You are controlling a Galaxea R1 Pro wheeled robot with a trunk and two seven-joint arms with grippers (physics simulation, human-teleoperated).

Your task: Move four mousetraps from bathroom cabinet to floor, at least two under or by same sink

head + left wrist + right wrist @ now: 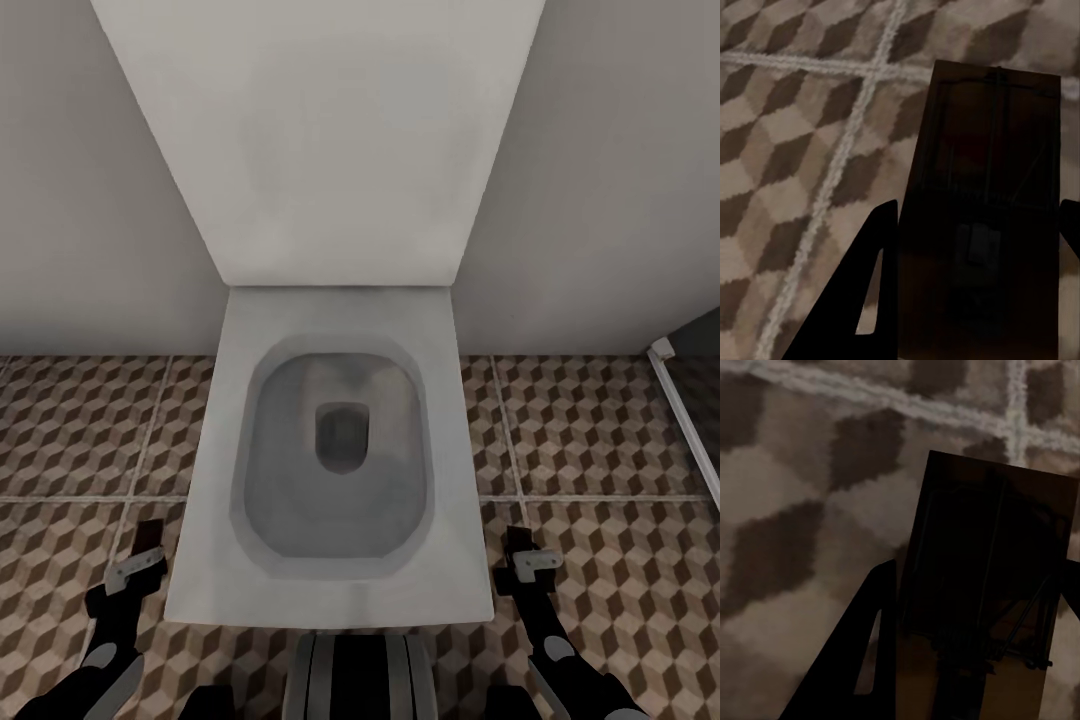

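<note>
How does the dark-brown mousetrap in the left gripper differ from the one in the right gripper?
The left gripper's dark-brown mousetrap sits nearly square between its fingers, while the right gripper's mousetrap is skewed, its top edge slanting. A pale grout crossing lies beyond the left trap; blurrier, closer-looking cube-pattern floor tiles lie beyond the right one. Both are flat brown slabs with wire parts, each held over the floor.

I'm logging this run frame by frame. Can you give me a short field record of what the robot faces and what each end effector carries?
facing: white toilet, lid up against the wall
floor: bathroom floor, cube-pattern tiles
left end effector: low beside the toilet, shut on a mousetrap
right end effector: low on the toilet's other side, shut on a second mousetrap
robot base: directly in front of the bowl
</note>
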